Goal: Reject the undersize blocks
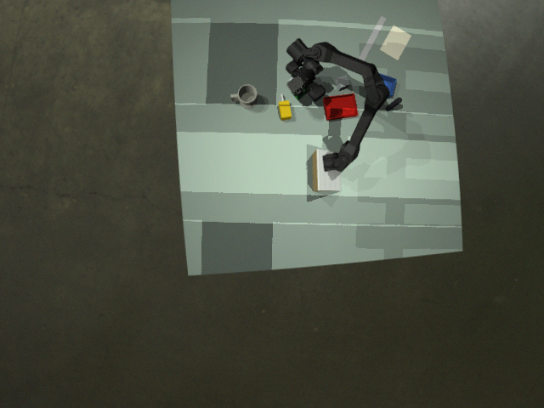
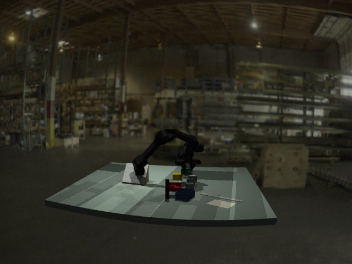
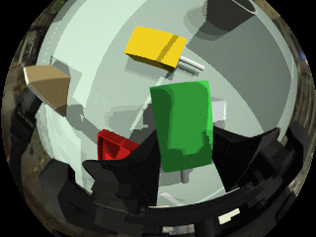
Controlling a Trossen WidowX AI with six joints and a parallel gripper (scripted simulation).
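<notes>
"Near the centre of the wrist view, pinched in the gripper: the green GO gauge."

"Probably rigid, light, perhaps slick; best gripped by its opposite flat sides, leaving the pin free."

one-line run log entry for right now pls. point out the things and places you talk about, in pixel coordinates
gripper (image 1: 307,97) (image 2: 186,168) (image 3: 180,128): shut on green GO gauge (image 2: 186,171) (image 3: 183,123) | yellow gauge (image 1: 285,110) (image 2: 177,176) (image 3: 154,46): on table | red reject tray (image 1: 340,106) (image 2: 175,186) (image 3: 118,147): no block visible

Dim warehouse, tabletop brighter — banded by shadows; wrist edges bulge (rather fisheye).
</notes>
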